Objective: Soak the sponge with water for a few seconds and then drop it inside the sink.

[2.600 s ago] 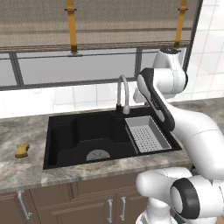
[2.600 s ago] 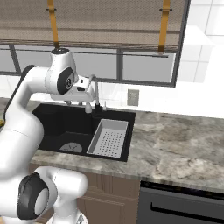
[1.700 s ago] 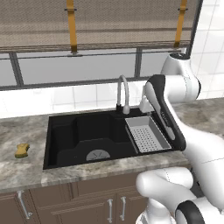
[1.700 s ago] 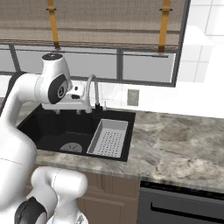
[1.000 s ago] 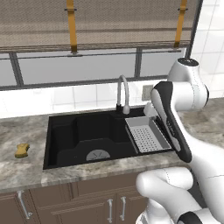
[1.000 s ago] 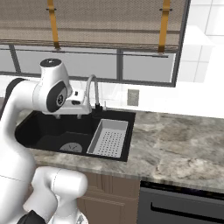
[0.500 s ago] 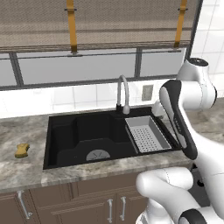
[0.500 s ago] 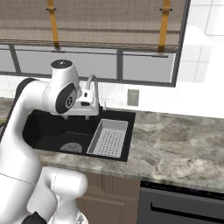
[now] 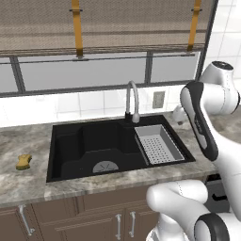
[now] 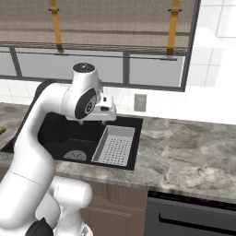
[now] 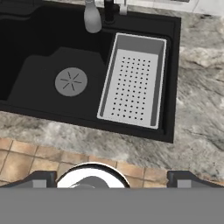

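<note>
The yellow-orange sponge lies on the marble counter, left of the sink and far from the arm. The sink is a black stepped basin with a round grey drain. My gripper hangs high above the sink's front right corner and looks down on it. It is open, its dark fingertips wide apart with nothing between them. The white hand sits to the right of the curved faucet. The water is out of view; nothing runs from the spout.
A grey perforated drainer tray fills the right part of the sink. Marble counter stretches to the right, with a wall outlet and a window behind. Cabinet doors are below the counter.
The arm has swung right, away from the faucet, and the hand now sits over the drainer side of the sink. The jaws have stayed open and the sponge has not moved.
</note>
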### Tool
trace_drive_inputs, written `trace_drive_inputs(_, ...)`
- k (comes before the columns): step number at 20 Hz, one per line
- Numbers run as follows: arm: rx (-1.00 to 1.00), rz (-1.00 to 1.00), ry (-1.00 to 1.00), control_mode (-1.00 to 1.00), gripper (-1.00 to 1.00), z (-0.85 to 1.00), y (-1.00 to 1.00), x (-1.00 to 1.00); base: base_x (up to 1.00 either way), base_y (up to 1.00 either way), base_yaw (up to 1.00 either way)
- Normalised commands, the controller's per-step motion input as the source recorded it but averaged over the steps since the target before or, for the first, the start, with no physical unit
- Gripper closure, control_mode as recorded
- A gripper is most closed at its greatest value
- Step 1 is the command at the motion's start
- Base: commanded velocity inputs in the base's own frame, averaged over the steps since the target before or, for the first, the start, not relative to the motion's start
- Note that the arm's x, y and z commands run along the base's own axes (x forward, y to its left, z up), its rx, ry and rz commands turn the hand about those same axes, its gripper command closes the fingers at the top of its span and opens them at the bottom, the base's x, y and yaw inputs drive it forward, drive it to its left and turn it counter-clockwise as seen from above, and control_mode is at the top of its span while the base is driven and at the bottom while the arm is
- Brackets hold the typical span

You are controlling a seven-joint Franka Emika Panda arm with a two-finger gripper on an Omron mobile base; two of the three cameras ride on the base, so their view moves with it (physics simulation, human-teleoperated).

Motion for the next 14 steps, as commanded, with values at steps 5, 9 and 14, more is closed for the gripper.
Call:
trace_drive_inputs(5,0.13,0.09,-0.03,-1.00,-1.00,-0.07,-0.11,0.06,0.00,0.00,0.00)
trace_drive_inputs(9,0.16,0.12,-0.05,-1.00,-1.00,-0.16,0.00,0.13,0.00,0.00,0.00)
trace_drive_inputs(14,0.17,0.10,-0.07,-1.00,-1.00,-0.13,0.00,0.04,0.00,0.00,0.00)
